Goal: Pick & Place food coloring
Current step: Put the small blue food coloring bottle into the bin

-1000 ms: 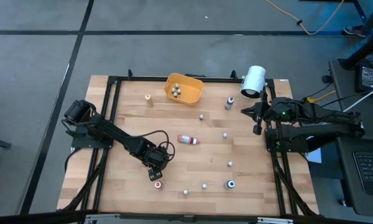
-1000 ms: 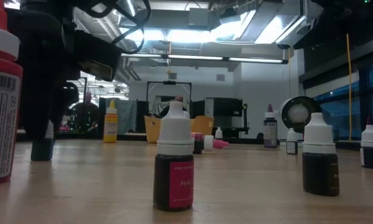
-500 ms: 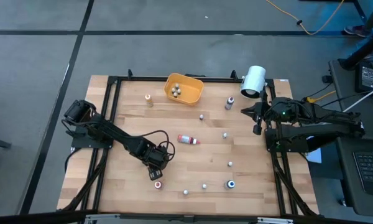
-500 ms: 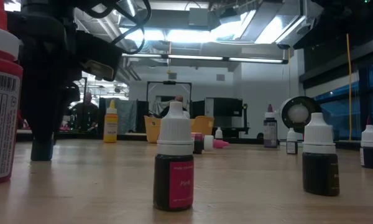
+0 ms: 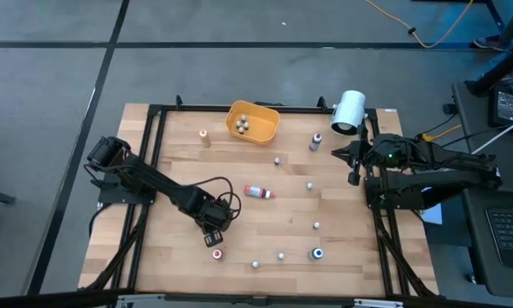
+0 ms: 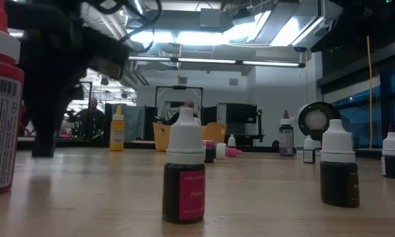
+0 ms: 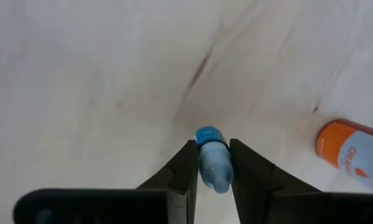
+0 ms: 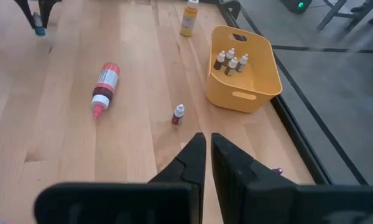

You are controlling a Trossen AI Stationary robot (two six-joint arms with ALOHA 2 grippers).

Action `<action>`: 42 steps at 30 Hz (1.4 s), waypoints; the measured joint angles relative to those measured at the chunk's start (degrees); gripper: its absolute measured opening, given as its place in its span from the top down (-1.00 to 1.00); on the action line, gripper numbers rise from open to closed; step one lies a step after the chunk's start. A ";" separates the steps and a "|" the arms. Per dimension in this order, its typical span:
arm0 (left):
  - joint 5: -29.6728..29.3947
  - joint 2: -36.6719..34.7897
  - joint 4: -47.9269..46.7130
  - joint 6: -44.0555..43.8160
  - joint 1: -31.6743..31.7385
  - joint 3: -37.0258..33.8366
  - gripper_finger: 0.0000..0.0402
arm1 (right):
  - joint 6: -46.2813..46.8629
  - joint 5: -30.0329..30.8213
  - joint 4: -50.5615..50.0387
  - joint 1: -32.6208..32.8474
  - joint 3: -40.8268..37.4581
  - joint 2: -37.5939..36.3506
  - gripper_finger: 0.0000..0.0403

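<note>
Table (image 5: 265,214): pale wood planks, smooth matt. Bowl (image 8: 252,74): smooth orange plastic. White-topped blue bottle (image 7: 211,158): glossy plastic. Frame (image 5: 154,162): black metal.

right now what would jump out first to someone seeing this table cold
Probably the left gripper, low over the near-left part of the wooden table, its fingers pinching a tiny white-capped blue bottle with an orange-labelled bottle lying close by. Next, the orange bowl at the far edge with a few small bottles inside, and other little bottles scattered across the boards. The right gripper waits shut at the table's right side.
</note>
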 joint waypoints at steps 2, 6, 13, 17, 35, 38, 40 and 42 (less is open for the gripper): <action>-0.23 -1.09 -4.69 2.64 1.17 1.95 0.67 | -0.02 0.00 0.00 0.01 0.00 -0.01 0.85; -1.74 -5.36 -10.90 7.46 5.05 4.94 0.67 | -0.02 0.04 0.00 -0.01 0.00 0.01 0.85; -4.44 -17.01 -14.47 14.49 18.10 7.59 0.67 | 0.16 0.46 0.07 -0.01 0.00 0.00 0.85; -4.42 -22.00 -14.77 20.94 27.93 9.23 0.67 | 0.36 0.47 0.17 -0.01 0.00 0.01 0.85; 2.75 -15.93 -15.24 55.97 57.68 19.58 0.67 | 6.47 0.46 1.10 0.02 0.00 0.01 0.85; 2.54 -10.93 -14.98 60.93 59.91 23.41 0.67 | 6.50 0.46 1.11 0.02 0.00 0.03 0.85; 2.50 -7.18 -15.01 63.39 60.98 26.48 0.67 | 6.59 0.48 1.16 0.02 0.00 0.03 0.85; 2.51 -3.47 -14.96 65.48 61.99 29.91 0.67 | 6.62 0.48 1.16 -0.01 0.00 0.03 0.85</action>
